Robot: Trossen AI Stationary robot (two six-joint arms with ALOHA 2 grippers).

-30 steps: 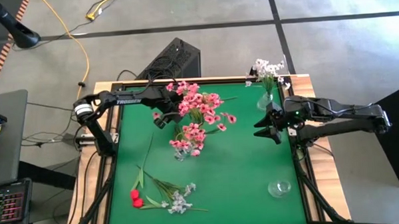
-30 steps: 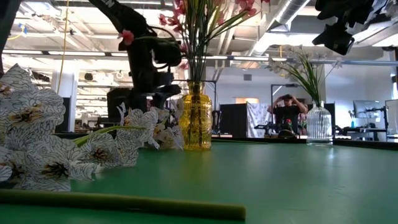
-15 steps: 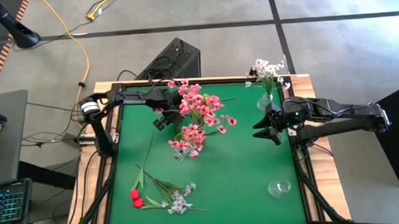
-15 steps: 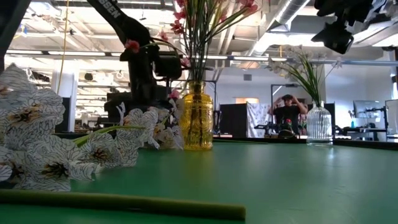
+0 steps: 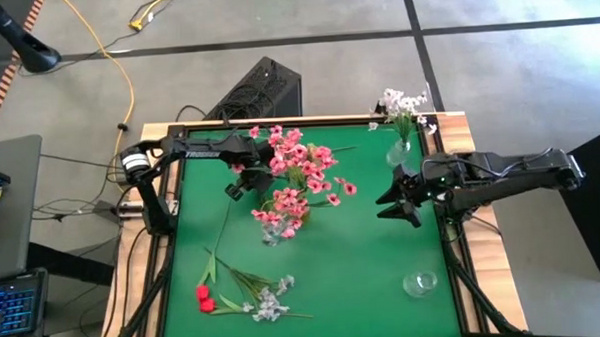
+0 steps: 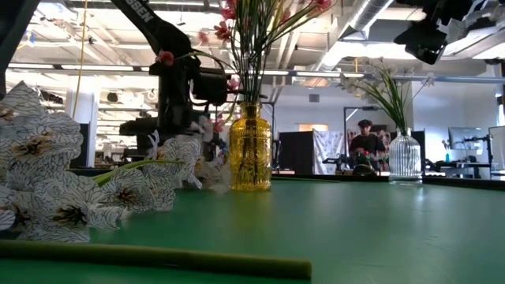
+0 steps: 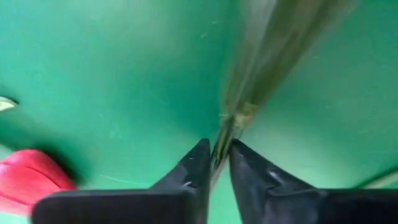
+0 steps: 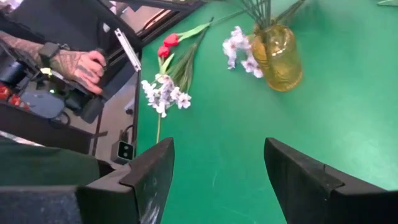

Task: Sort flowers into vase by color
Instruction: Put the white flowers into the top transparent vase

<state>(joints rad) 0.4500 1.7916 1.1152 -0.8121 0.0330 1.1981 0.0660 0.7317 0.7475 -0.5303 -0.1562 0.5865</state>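
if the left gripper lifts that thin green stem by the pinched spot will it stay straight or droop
Probably droop some: the left gripper pinches a very thin green stem near one point, so the long remainder likely sags. It looks light, so the grip should hold. Being narrow, it might swivel between the fingers.

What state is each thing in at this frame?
Left hand: shut on a green stem.
Right hand: open, empty, above the table.
Yellow vase: upright, holding pink flowers.
Ribbed clear vase: upright, holding white flowers.
Small clear vase: empty.
Red buds: lying on the table.
White spray: lying on the table.
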